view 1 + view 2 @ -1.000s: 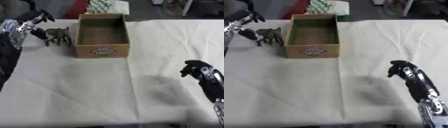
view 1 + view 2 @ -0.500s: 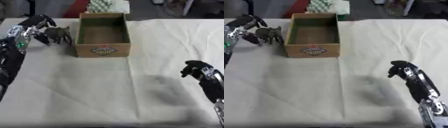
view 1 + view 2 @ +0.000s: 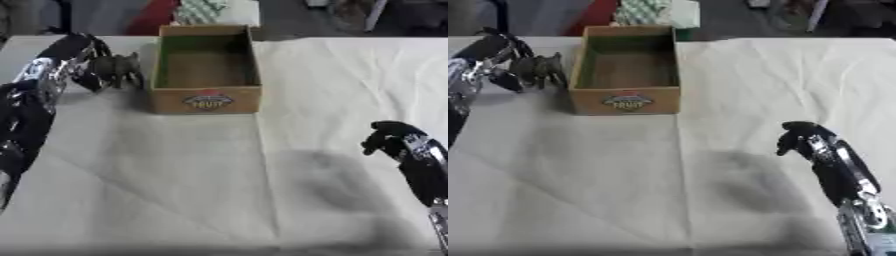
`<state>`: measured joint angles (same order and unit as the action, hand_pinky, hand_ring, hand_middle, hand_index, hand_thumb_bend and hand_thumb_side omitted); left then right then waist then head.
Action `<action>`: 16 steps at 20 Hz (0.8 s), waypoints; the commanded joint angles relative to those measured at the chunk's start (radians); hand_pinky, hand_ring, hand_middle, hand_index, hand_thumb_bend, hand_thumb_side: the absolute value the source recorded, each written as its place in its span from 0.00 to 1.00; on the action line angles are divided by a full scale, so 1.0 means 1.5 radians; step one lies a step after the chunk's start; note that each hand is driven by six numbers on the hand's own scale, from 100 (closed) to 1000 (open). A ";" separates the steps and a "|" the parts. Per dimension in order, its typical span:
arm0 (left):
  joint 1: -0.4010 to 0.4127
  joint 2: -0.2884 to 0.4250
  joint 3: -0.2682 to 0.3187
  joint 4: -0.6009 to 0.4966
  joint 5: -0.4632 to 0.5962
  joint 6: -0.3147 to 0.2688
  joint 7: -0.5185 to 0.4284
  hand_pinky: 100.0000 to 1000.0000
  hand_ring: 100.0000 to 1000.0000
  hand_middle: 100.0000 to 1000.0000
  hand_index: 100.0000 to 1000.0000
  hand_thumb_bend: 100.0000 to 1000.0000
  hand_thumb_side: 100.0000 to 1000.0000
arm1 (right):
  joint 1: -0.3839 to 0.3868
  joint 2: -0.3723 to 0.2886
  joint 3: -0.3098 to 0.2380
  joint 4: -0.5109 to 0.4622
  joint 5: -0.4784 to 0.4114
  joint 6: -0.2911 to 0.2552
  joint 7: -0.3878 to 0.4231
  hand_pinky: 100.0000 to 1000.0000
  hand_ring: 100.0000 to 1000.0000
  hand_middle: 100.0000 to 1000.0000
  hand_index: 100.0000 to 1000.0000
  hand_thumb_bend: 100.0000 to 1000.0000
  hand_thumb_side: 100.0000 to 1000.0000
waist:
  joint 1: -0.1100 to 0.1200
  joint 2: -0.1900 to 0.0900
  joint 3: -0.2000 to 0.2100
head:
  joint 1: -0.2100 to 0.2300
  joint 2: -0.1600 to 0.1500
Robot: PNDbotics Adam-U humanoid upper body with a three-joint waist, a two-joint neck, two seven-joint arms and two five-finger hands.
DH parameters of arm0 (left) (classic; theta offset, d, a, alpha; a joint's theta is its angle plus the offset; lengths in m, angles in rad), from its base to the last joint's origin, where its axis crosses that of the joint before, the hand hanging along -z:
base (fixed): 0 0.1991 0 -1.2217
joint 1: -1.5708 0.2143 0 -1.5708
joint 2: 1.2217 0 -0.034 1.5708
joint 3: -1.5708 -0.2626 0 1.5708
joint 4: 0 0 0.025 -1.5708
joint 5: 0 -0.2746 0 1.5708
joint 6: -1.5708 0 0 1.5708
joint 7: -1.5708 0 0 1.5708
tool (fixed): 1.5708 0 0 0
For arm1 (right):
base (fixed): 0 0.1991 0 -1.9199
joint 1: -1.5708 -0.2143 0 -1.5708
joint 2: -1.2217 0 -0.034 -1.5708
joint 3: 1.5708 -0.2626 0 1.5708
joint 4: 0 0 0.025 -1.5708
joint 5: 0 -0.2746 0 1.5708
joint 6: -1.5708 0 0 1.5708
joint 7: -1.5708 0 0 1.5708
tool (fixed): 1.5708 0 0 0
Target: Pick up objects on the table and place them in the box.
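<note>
Both eye views look steeply down from the robot's head at the cloth-covered counter (image 3: 175, 175), sharing the cardboard box (image 3: 626, 95) and both hands.

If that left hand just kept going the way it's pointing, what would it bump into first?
Most likely the small dark animal figure. The left hand reaches toward it from the left, fingers curved around it. Beyond it stands the cardboard box. Whether the fingers already touch the figure is unclear.

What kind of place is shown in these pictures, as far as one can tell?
Probably a robot test or recording room, not a home. A table under a creased white cloth holds only an open cardboard box and a small dark toy animal, with the left hand beside it.
</note>
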<state>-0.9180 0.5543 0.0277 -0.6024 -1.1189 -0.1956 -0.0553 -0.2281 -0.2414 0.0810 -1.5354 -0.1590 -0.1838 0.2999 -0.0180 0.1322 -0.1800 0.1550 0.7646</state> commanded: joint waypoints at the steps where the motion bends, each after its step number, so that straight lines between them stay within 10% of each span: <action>1: -0.003 0.010 0.003 0.003 -0.010 -0.001 -0.007 0.66 0.54 0.53 0.63 0.32 0.00 | -0.008 -0.006 0.000 -0.008 0.003 0.000 0.002 0.71 0.47 0.50 0.72 0.00 0.76 | 0.000 -0.007 0.000 | 0.000 0.004; 6: 0.000 0.009 0.006 0.000 -0.003 0.006 0.013 0.58 0.40 0.37 0.47 0.00 0.00 | -0.008 -0.005 0.000 -0.008 0.003 0.000 0.002 0.71 0.47 0.50 0.72 0.00 0.76 | 0.000 -0.007 0.002 | -0.001 0.004; 16: -0.005 0.020 0.006 -0.036 0.069 0.011 0.034 0.56 0.28 0.22 0.33 0.00 0.08 | -0.008 -0.006 -0.001 -0.007 0.003 0.000 0.003 0.71 0.47 0.50 0.72 0.00 0.75 | 0.001 -0.010 0.003 | -0.001 0.004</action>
<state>-0.8981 0.5463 0.0331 -0.6225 -1.0345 -0.1764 -0.0039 -0.2283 -0.2410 0.0811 -1.5353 -0.1587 -0.1826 0.3013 -0.0198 0.1331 -0.1761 0.1550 0.7646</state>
